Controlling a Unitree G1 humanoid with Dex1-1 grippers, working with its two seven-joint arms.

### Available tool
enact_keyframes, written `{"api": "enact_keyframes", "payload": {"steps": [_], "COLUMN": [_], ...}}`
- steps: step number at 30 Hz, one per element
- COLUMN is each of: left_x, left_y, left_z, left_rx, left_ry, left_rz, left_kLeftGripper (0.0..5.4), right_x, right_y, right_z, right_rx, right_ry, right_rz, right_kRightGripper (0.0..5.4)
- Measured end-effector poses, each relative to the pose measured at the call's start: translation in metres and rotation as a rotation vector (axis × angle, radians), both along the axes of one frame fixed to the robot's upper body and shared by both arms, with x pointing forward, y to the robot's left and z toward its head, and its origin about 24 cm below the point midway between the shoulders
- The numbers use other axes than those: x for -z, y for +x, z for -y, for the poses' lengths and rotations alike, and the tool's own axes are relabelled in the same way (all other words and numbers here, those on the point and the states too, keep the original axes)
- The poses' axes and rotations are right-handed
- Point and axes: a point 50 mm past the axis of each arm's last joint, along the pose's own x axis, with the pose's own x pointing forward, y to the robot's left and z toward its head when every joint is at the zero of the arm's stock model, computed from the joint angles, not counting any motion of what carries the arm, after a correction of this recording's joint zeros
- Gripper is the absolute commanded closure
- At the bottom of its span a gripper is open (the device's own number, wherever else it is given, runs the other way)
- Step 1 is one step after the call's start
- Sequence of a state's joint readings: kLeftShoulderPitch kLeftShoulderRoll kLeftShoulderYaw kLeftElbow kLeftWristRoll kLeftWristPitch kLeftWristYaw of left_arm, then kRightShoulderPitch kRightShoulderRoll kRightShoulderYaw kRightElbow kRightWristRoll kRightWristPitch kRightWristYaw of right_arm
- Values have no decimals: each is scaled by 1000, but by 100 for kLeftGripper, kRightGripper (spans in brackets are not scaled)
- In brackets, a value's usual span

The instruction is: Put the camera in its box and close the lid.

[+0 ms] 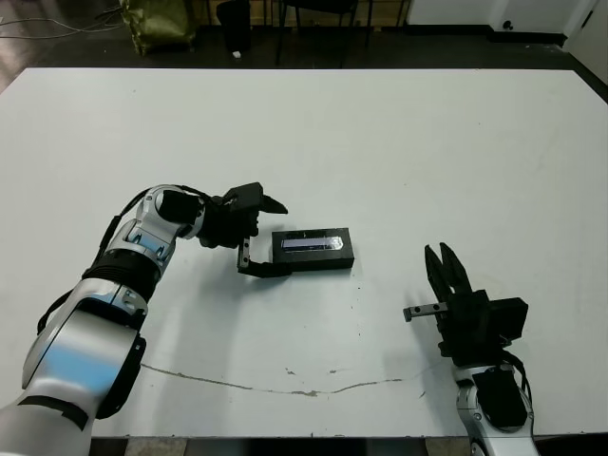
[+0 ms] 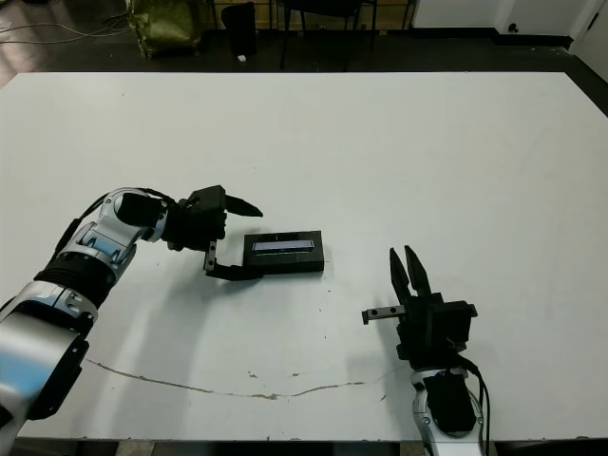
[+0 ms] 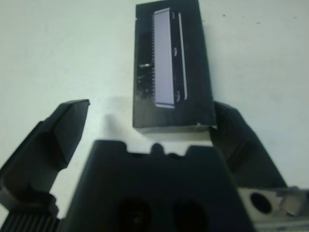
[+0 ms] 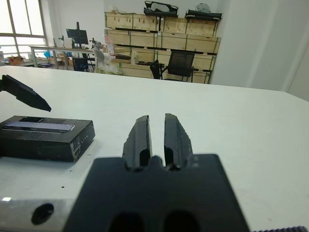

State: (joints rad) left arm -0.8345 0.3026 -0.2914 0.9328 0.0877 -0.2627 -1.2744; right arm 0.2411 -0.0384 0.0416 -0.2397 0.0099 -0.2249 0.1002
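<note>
The flat black rectangular lid with a silvery stripe sits closed on the box mid-tabletop. The left end effector, spread, straddles its left end and could drag it askew. The right end effector, pressed together, stands well apart.

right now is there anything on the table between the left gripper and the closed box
Nothing visible. The left gripper is open right at the near end of the box, with only bare table around them.

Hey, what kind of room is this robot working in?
Probably a workshop or lab-style storeroom: beyond the large white table stand shelves stacked with pale wooden crates, a black office chair, and a desk with a dark monitor by a bright window.
</note>
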Motion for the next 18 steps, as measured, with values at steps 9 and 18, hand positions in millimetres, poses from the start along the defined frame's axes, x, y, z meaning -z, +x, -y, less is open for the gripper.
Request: {"api": "enact_keyframes", "payload": {"steps": [9, 18], "left_x": [3, -6], "left_y": [-13, -37], "left_z": [-33, -77], "left_rx": [-37, -44], "left_ry": [-28, 33], "left_rz": [-20, 25], "left_kLeftGripper": [2, 2], "right_x": [-3, -4], "right_y": [-1, -2], "right_z": [-1, -4], "right_rx": [7, 5], "right_ry": [-3, 0], "right_rz": [5, -1], "right_kRightGripper": [540, 540]}}
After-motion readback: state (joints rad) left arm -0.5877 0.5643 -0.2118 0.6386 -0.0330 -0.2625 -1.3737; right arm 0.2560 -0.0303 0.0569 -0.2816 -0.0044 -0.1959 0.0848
